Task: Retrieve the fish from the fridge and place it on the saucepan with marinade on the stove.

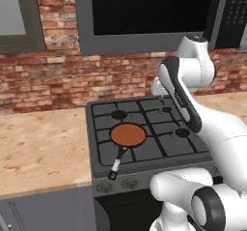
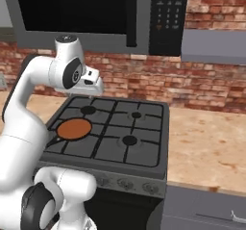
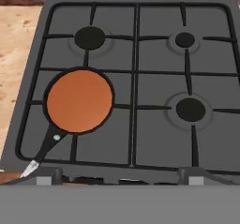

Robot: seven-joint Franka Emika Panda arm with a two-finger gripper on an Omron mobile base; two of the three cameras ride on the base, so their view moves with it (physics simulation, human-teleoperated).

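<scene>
The saucepan (image 1: 128,135) (image 2: 73,129) (image 3: 79,100) sits on the front left burner of the stove (image 1: 161,149) (image 2: 126,124) (image 3: 154,92). A flat orange-brown marinade (image 3: 80,96) covers its inside, with nothing lying on it. Its thin black handle (image 3: 47,145) points toward the stove's front edge. My gripper (image 3: 119,178) hovers above the stove, looking down on the grates, its fingertips (image 3: 49,176) standing wide apart: open, with nothing between them. The white hand (image 2: 92,83) hangs over the middle of the range. The fish and the fridge are out of view.
A dark microwave (image 1: 149,7) (image 2: 72,7) hangs over the stove against the brick wall. Beige countertop lies left (image 1: 43,148) and right (image 2: 206,142) of the range. Knobs (image 1: 103,187) line the stove's front edge.
</scene>
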